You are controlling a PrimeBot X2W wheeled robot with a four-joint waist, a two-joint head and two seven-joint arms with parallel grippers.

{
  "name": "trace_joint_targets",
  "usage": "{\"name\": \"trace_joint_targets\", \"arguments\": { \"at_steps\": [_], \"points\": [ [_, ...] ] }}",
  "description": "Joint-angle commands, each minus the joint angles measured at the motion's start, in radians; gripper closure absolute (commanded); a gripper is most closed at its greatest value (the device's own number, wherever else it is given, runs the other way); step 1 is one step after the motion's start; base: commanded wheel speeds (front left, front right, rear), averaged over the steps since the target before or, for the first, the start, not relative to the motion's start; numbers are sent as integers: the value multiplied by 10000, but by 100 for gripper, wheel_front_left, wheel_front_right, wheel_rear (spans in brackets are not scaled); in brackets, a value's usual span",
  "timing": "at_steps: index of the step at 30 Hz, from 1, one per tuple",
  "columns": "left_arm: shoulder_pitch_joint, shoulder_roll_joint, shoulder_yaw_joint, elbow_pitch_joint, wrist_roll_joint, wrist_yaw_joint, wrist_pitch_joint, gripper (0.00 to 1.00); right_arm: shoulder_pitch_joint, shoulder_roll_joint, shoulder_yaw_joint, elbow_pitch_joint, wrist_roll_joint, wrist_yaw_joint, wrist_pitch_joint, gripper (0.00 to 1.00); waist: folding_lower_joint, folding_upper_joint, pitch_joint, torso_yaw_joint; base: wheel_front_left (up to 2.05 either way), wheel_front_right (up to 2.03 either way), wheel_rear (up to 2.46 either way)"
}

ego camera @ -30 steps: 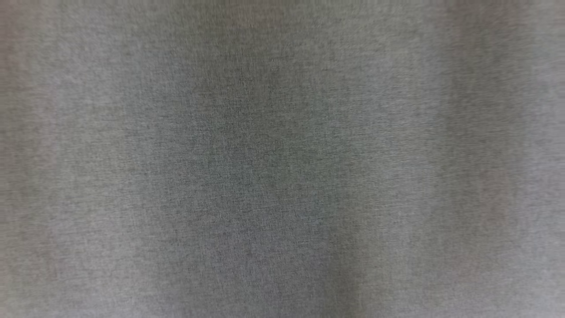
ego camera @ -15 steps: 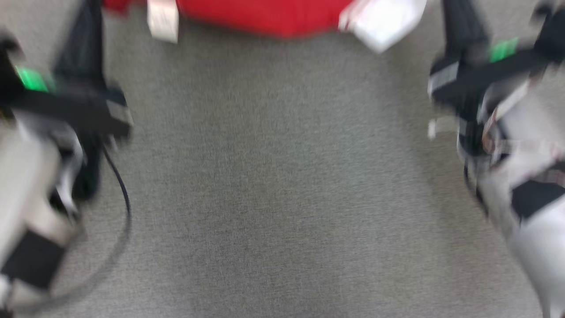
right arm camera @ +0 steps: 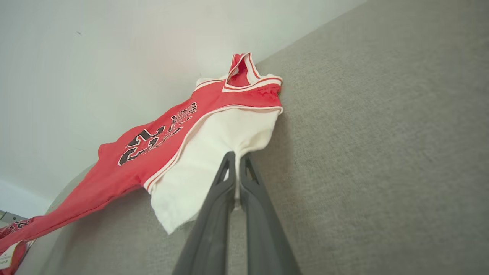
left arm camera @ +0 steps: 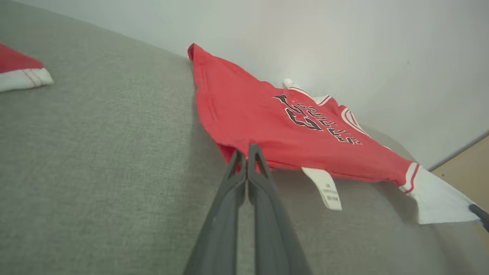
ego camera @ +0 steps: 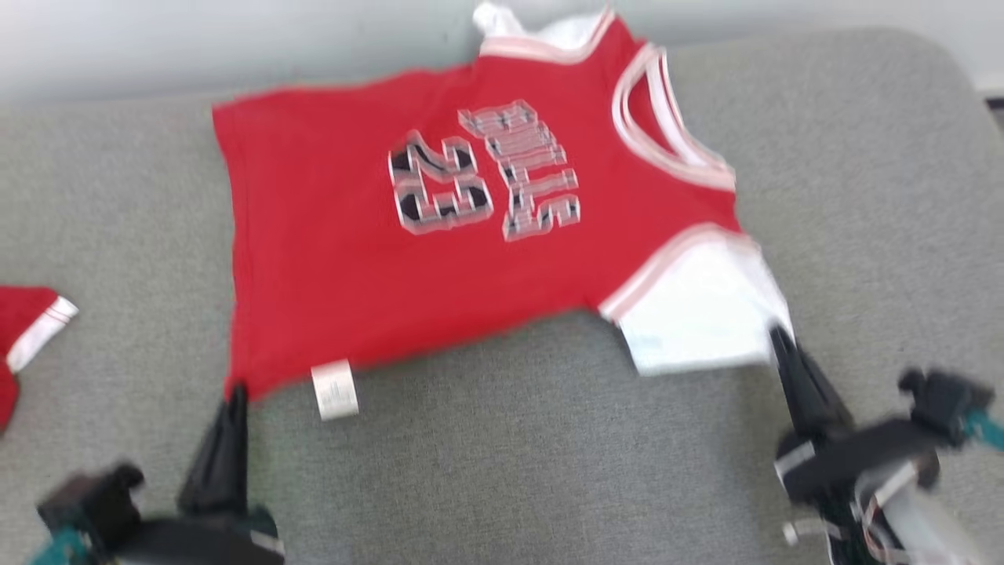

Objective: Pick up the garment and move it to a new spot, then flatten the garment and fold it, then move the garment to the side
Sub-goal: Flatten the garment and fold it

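Grey woven fabric (ego camera: pixel 502 471) spreads wide beneath me, and a pale wall (left arm camera: pixel 344 38) rises along its far edge.

My left pincer (ego camera: pixel 235 392) is clamped tight, its two dark fingers pressed together on the near bottom corner of the red jersey (ego camera: pixel 329 235). In the left wrist view the red hem bunches right at my fingertips. My right pincer (ego camera: pixel 778 336) is likewise closed, pinching the near edge of the white sleeve (ego camera: pixel 698 306), whose cloth puckers where the fingers meet in the right wrist view.

Between my two grips the jersey's near edge runs taut, with a shadow on the grey fabric under it. A white label (ego camera: pixel 335 390) hangs from the hem just beside my left pincer. Farther out, the red body lies spread across the surface, printed side up, with a black-and-white number and lettering (ego camera: pixel 486 173) across the chest. White-and-red trim runs around the armhole and the neck opening, and the far side reaches the foot of the wall.

Well apart from all this, off to my left, a second red piece (ego camera: pixel 23 329) with a white striped band lies on the grey fabric, partly cut off by the head view's edge.
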Motion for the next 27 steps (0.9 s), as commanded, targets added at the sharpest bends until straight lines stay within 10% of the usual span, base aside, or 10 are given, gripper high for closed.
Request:
{"name": "trace_joint_targets", "arguments": {
  "at_steps": [1,18,27],
  "points": [
    [414,-124,106,-11,144,-79,-30,100,512,-19,-179,-67,-41,-24,40,100,4,3,-584,-44,0,0,0],
    [3354,-960,534,831,1279,-503,-31,100,6039,1307,-2040,-2273,-1685,-24,2051,100,4,3,-1887,85,0,0,0],
    [3153,-971,341,973,1757,-665,-31,100,5891,2256,-3111,-3597,-2353,-22,3076,100,4,3,-1795,59,0,0,0]
  ]
}}
